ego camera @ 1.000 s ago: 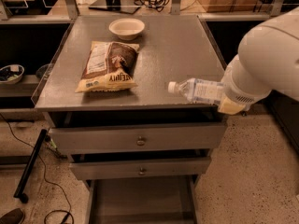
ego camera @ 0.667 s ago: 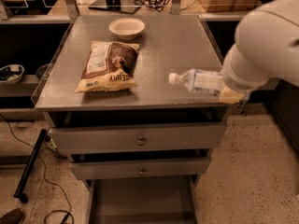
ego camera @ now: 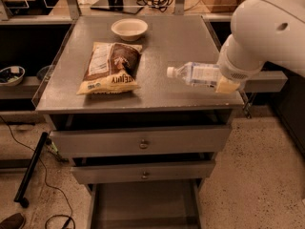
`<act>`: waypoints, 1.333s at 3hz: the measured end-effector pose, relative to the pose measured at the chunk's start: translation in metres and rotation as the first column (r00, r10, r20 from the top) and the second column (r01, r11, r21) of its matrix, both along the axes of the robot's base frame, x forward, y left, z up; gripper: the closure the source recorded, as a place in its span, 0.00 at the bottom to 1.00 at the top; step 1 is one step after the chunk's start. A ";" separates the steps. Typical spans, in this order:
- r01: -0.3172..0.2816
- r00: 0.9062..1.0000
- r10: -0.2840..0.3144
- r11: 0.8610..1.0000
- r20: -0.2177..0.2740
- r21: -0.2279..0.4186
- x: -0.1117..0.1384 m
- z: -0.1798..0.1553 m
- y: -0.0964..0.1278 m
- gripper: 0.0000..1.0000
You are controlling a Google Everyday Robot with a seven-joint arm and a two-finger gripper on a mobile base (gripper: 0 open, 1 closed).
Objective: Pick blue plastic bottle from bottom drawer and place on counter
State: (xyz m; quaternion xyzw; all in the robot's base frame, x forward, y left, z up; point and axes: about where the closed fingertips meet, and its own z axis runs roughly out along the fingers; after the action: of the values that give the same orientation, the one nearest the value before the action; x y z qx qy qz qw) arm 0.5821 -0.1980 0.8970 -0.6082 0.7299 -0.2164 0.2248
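We see the clear bottle (ego camera: 193,74), white-capped with a pale blue label, clamped in the gripper (ego camera: 221,82) with yellowish fingers (ego camera: 228,86) at the speckled grey tabletop's (ego camera: 181,37) right edge; on the tabletop, a yellow-brown snack bag (ego camera: 110,68) and a cream bowl (ego camera: 129,28).

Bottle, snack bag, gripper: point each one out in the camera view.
bottle (ego camera: 194,74): camera view, on its clear middle body.
snack bag (ego camera: 110,68): camera view, centre of its front face.
gripper (ego camera: 223,81): camera view, between its fingertips, clamped on the bottle's base end.
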 end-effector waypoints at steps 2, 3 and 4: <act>-0.080 0.997 0.081 0.995 -0.017 0.062 0.036 -0.018 0.028 1.00; -0.087 0.996 0.088 0.993 -0.013 0.081 0.040 -0.015 0.026 1.00; -0.104 0.994 0.105 0.991 -0.015 0.087 0.055 -0.012 0.026 1.00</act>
State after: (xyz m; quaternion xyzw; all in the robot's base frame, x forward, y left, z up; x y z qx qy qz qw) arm 0.6370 -0.1715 0.8855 -0.6374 0.7078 -0.1666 0.2548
